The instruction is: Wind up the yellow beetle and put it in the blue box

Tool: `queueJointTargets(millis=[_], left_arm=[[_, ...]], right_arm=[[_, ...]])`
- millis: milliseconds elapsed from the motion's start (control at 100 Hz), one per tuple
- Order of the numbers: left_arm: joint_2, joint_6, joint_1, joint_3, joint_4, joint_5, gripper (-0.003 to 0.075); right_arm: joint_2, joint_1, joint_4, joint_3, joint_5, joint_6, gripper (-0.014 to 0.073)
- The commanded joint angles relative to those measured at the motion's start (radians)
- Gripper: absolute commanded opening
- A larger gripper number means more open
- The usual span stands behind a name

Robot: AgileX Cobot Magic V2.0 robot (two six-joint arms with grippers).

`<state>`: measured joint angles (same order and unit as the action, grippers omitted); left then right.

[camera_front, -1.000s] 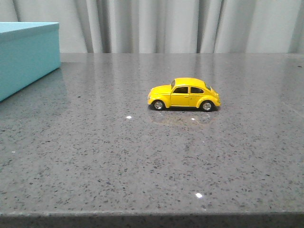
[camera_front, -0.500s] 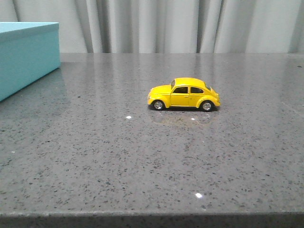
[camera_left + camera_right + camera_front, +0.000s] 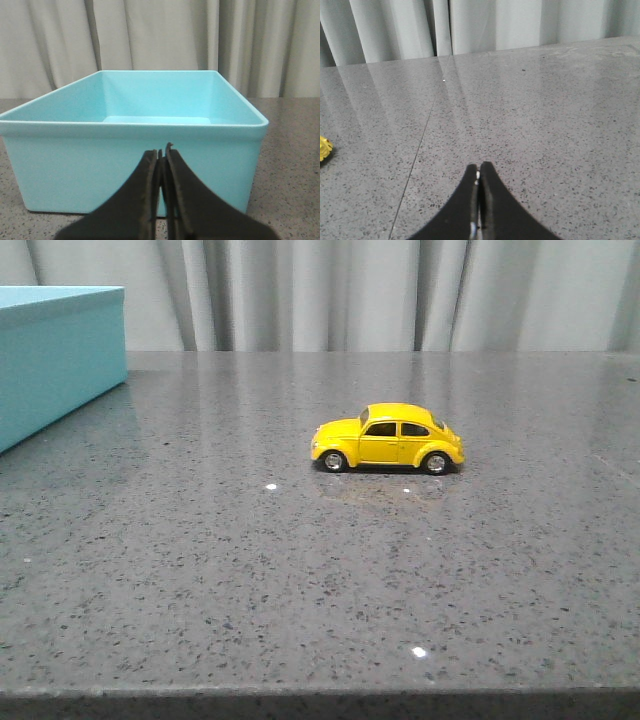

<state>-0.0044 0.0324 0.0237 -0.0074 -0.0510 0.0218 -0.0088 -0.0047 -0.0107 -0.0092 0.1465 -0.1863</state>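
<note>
A grey speckled stone tabletop [image 3: 300, 570] is backed by pale pleated curtains [image 3: 350, 295]. The yellow beetle [image 3: 387, 438] is parked mid-tabletop, well apart from the blue box [image 3: 55, 360] at the far left. The jaws of the left gripper [image 3: 161, 162] and right gripper [image 3: 479, 175] are clenched on nothing.

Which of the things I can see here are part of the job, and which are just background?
Part of the job:
beetle, standing on its wheels on the table
blue box, open, nothing visible inside
left gripper, shut, facing the box
right gripper, shut, over bare table

Just there:
table
curtain
</note>
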Motion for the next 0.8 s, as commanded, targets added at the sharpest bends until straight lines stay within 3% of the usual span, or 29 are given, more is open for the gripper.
queueJointTargets(millis=[0, 530, 660, 790], left_arm=[[-0.021, -0.009, -0.008, -0.038, -0.016, -0.037, -0.0020], [0.126, -0.009, -0.008, -0.231, -0.016, 0.057, -0.0010], [0.174, -0.009, -0.008, -0.273, -0.016, 0.066, 0.0111], [0.221, -0.009, -0.008, -0.316, -0.016, 0.070, 0.0288]], right_arm=[[0.013, -0.005, 0.011, -0.059, -0.043, -0.001, -0.0067], [0.211, -0.005, 0.011, -0.308, 0.198, 0.000, -0.0064], [0.245, -0.005, 0.011, -0.353, 0.227, 0.000, -0.0030], [0.274, -0.004, 0.011, -0.394, 0.248, 0.000, 0.0136]])
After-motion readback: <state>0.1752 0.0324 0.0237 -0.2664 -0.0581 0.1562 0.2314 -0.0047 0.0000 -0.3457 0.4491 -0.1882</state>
